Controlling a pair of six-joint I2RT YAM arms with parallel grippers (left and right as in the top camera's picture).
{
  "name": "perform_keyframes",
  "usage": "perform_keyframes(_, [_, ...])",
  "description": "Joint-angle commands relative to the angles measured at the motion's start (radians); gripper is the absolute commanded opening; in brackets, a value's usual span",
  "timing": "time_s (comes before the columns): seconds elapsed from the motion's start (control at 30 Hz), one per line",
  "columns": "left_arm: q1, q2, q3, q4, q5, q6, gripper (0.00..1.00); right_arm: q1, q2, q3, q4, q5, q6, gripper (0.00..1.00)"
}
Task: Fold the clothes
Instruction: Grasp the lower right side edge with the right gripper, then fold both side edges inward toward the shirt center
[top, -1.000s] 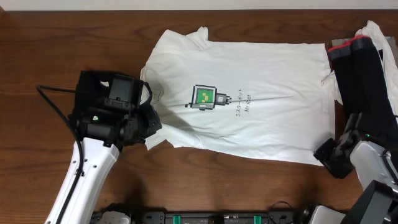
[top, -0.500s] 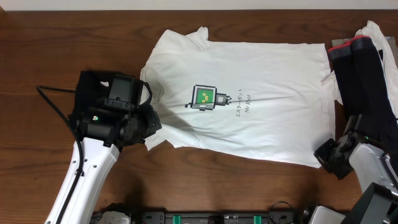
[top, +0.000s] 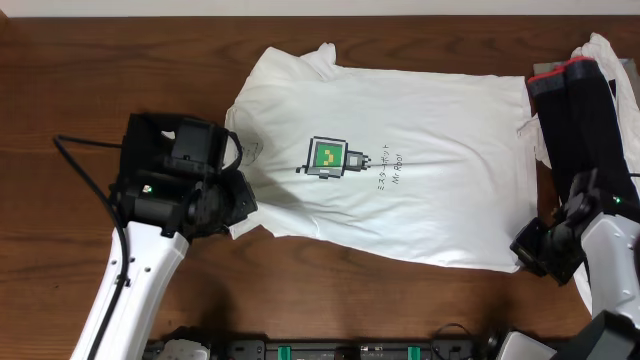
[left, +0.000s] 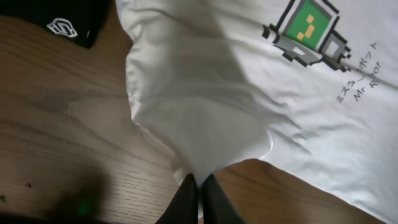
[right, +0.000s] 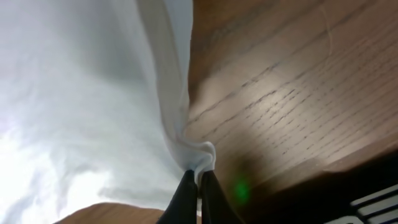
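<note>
A large white T-shirt (top: 420, 110) with a green pixel-robot print (top: 326, 157) and small black text lies spread across the wooden table. My left gripper (left: 199, 186) is shut on the shirt's near left sleeve corner (left: 205, 143); in the overhead view the gripper (top: 238, 205) sits at the shirt's left near edge. My right gripper (right: 198, 186) is shut on the shirt's near right hem corner (right: 196, 155); in the overhead view it (top: 530, 250) is at the shirt's near right corner. The cloth is lifted high at the left grip and slightly at the right.
A pile of black and white garments (top: 585, 110) with a red-edged item lies at the right end of the table, next to my right arm. A black garment with a white logo (left: 62, 28) shows at the top left of the left wrist view.
My right gripper has closed on the hem corner and moved slightly up. The left gripper has barely moved.
</note>
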Motion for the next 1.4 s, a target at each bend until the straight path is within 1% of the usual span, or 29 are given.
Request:
perform_keyframes(0.0, [0.006,0.002,0.035,0.003,-0.058,0.028,0.06,-0.003,-0.024,0.040,0.002,-0.034,-0.040,0.01])
perform_keyframes(0.1, [0.014,0.003,0.039,0.036,-0.100,0.029,0.06,-0.003,-0.024,0.055,0.040,-0.049,-0.039,0.01])
perform_keyframes(0.27, [0.043,0.005,0.039,0.117,-0.102,0.063,0.06,-0.004,-0.024,0.058,0.160,-0.148,-0.003,0.03])
perform_keyframes(0.43, [0.057,0.024,0.038,0.164,-0.102,0.081,0.06,-0.002,-0.014,0.058,0.242,-0.180,0.041,0.02])
perform_keyframes(0.63, [0.056,0.076,0.038,0.196,-0.102,0.099,0.06,-0.002,0.029,0.058,0.325,-0.195,0.063,0.01])
perform_keyframes(0.83, [0.057,0.117,0.038,0.311,-0.102,0.172,0.06,-0.002,0.081,0.058,0.459,-0.222,0.074,0.01])
perform_keyframes(1.17, [0.056,0.205,0.038,0.470,-0.101,0.272,0.06,-0.002,0.174,0.058,0.589,-0.271,0.080,0.01])
perform_keyframes(1.37, [0.056,0.275,0.038,0.542,-0.102,0.332,0.06,-0.002,0.188,0.058,0.673,-0.300,0.080,0.01])
